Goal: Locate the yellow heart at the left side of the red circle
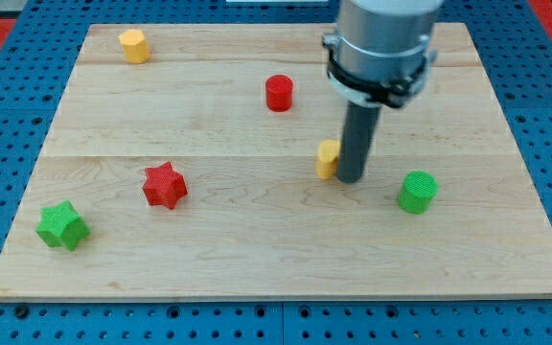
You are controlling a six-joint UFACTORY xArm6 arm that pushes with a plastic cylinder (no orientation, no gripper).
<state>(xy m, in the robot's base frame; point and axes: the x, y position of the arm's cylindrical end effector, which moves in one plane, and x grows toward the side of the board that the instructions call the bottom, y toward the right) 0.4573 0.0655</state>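
Though it has no jaws, my tip touches the yellow heart's right side.

Tool tip touching yellow heart on its right; red circle nearer the view's top, green cylinder to the right, on tabletop.

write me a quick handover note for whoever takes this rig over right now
My tip sits against the right side of the yellow heart, near the board's middle.
The red circle stands above and to the left of the heart, well apart from it.
Done: tip is at the heart.
Left: the heart must get to the left side of the red circle; it is still on its lower right.
The other blocks are far from that path.
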